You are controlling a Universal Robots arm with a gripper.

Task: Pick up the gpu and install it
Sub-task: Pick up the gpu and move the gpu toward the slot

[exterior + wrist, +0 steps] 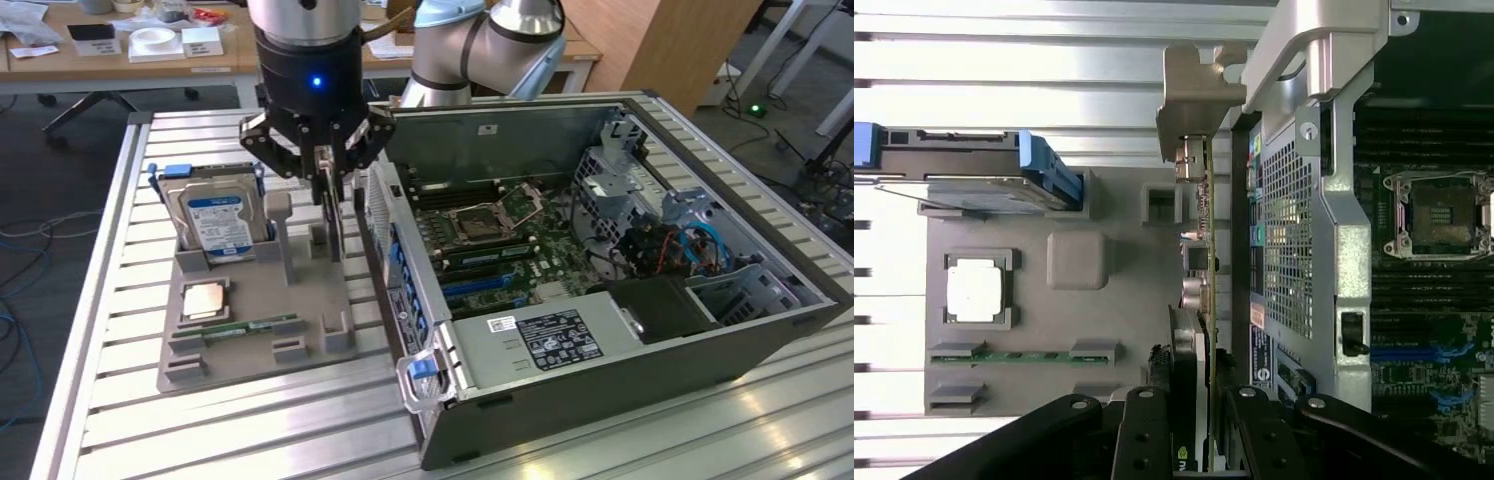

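One hard drive (218, 222) upright, off the gripper (326, 172) to the exterior view's left, one CPU (204, 300) and one RAM stick (254, 327) flat on the grey tray (287, 300), gripper clamped on the one gpu (1197, 290), edge-on over the tray, one open computer case (601, 400) just beside, rightward.

Arm (481, 45): silver-grey tubes, pale blue joint caps. Wrist end is a shiny metal cylinder over a black housing with a lit blue light (315, 81). Gripper (326, 195): black, jointed link fingers (1144, 440), round screw heads at pivots.
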